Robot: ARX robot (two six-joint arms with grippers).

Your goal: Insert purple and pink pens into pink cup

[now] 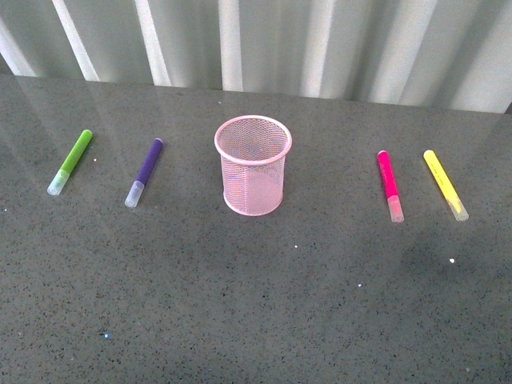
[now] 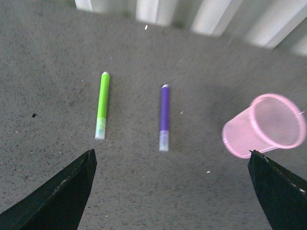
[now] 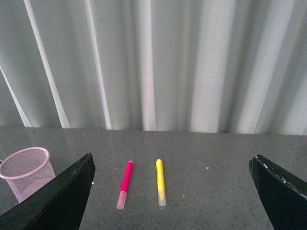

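The left pincer (image 2: 171, 158) hangs spread wide above the bench (image 1: 256, 304) with nothing between its jaws, and the right pincer (image 3: 172, 156) is likewise agape and empty. Taking the pink cup (image 1: 253, 184) as the mark, it stands upright and empty. The purple pen (image 1: 145, 172) lies flat on its left side, well apart from it. The pink pen (image 1: 390, 186) lies flat on its right side, at about the same remove. Both have their pale caps turned toward the robot. A green marker (image 1: 70, 162) lies farther out from the cup than the purple pen, and a yellow marker (image 1: 445, 185) lies farther out than the pink one. Each is near its neighbour but not touching. The pens look light and stiff, with smooth round plastic barrels that could roll or slide under a glancing touch. The safest hold is probably across the coloured barrel near its middle, not on the cap, which might pull loose. The cup seems a light wire-mesh thing, likely to tip or skid if a pen knocks its rim.
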